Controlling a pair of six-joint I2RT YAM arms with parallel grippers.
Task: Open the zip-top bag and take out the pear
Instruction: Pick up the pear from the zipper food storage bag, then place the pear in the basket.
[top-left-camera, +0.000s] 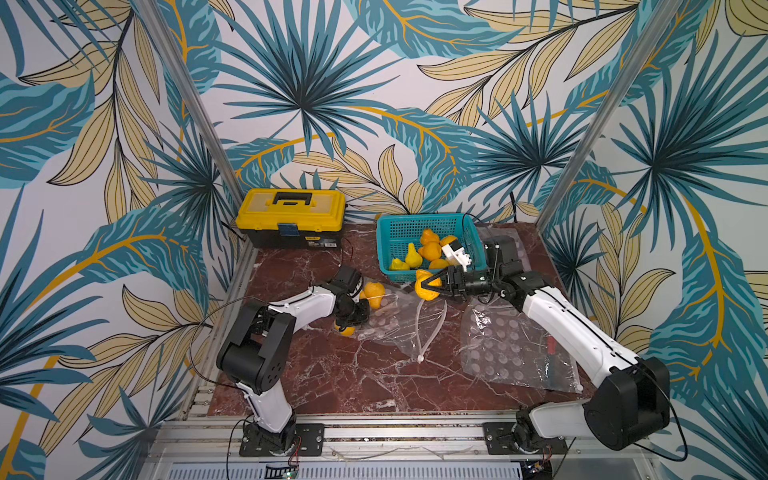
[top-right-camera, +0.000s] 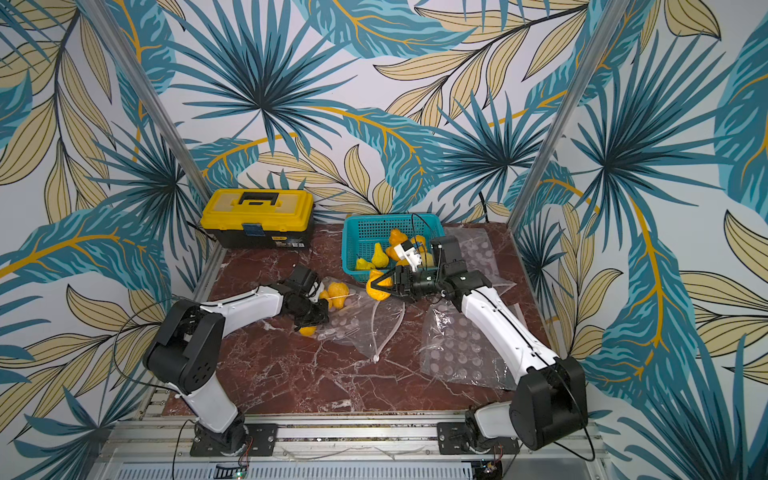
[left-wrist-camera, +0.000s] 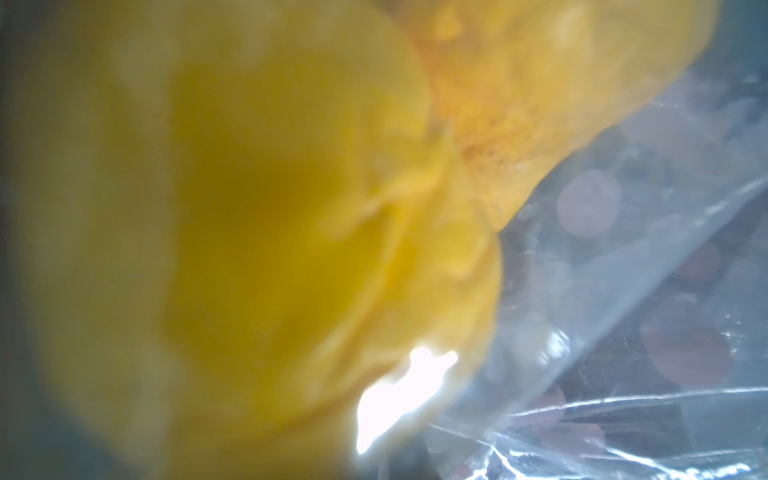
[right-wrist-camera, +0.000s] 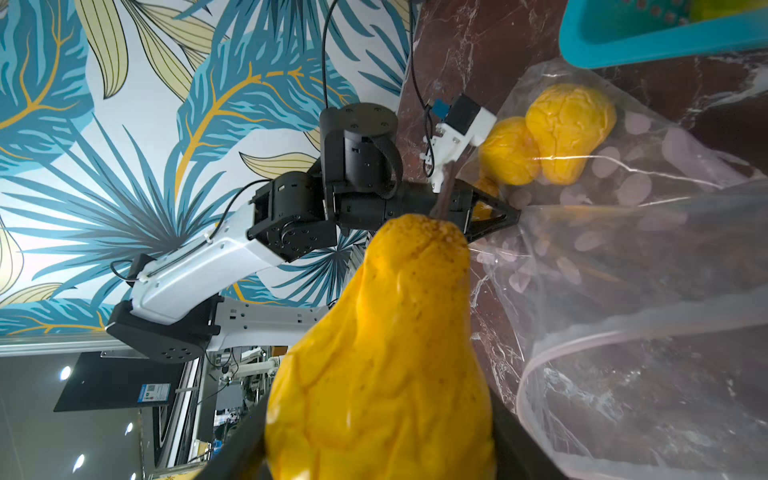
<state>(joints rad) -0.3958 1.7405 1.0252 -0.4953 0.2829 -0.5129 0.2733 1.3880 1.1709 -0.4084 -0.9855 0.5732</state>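
Pear (right-wrist-camera: 382, 353): clamped in right end effector (top-left-camera: 422, 286), clear of zip-top bag (top-left-camera: 399, 328) mouth, just beside teal basket (top-left-camera: 403, 232). Left end effector (right-wrist-camera: 514, 216): pinched narrow on bag film, likely anchoring it against drag. Other pears (right-wrist-camera: 569, 129) inside bag.

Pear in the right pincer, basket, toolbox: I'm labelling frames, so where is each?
held pear (right-wrist-camera: 386, 353): right wrist view, its wide body.
basket (top-left-camera: 411, 229): a top view, far mesh wall.
toolbox (top-left-camera: 266, 212): a top view, yellow lid.

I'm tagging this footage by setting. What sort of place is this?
Probably a robot test cell in a lab: left arm and right arm bolted to an aluminium rail, leaf-print backdrop panels around the marble-look tabletop, and a dark screen outside it in the right wrist view.
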